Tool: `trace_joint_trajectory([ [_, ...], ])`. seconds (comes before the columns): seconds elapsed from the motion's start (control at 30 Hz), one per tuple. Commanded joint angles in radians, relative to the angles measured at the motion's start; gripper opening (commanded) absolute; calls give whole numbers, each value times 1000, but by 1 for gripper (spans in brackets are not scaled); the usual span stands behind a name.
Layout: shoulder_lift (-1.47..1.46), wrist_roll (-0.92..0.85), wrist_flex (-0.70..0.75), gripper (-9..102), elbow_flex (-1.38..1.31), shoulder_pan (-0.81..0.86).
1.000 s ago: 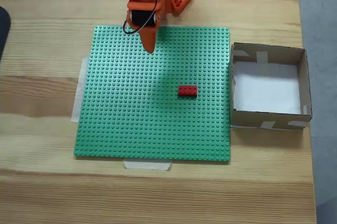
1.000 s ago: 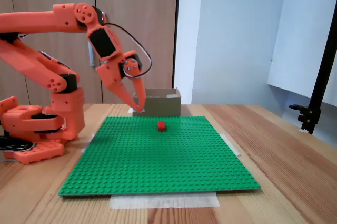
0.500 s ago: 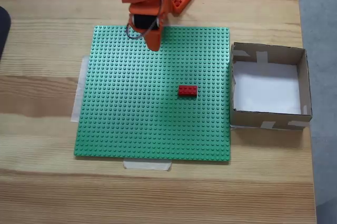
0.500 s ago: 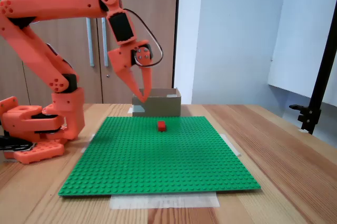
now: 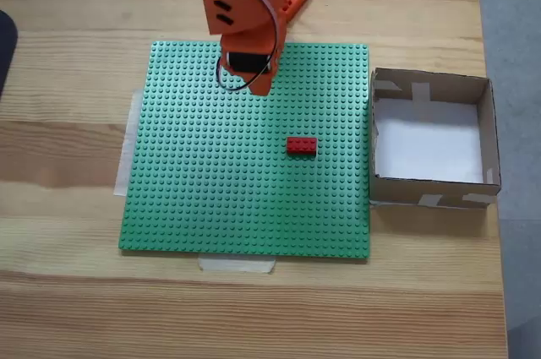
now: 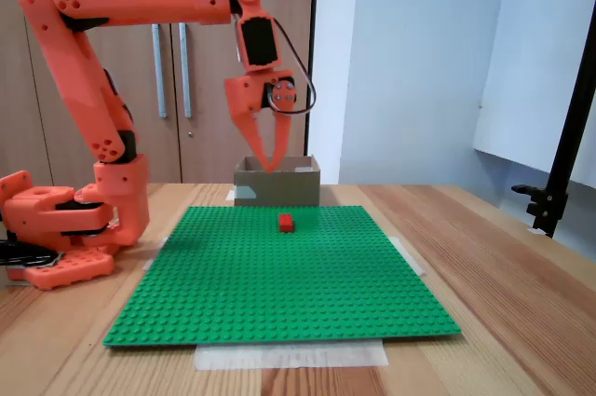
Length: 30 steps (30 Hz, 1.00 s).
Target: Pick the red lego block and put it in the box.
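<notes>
1 small red studded lego brick (image 5: 301,145) sits free on green baseplate (image 5: 211,207) | your orange gripper (image 6: 272,165) hovers high, fingers nearly together, empty | brown cardboard box (image 5: 486,131) waits beside.

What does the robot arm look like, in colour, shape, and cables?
The arm is built of bright orange plastic links with round screw holes at the joints. Black servo blocks sit between the links. A thin dark cable loops beside the wrist. The hand has two long, pointed orange fingers. Its orange base rests on the wooden table.
</notes>
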Motion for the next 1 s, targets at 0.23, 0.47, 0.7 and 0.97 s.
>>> trace_joint_trajectory([
  [0.23, -144, 80, 3, 4, -120, -72],
  [0.47, -196, 97, 2, 10, -126, -107],
  [0.7, -218, 140, 3, 18, -121, -144],
  [0.97, -252, 156, -31, 28, -95, -144],
])
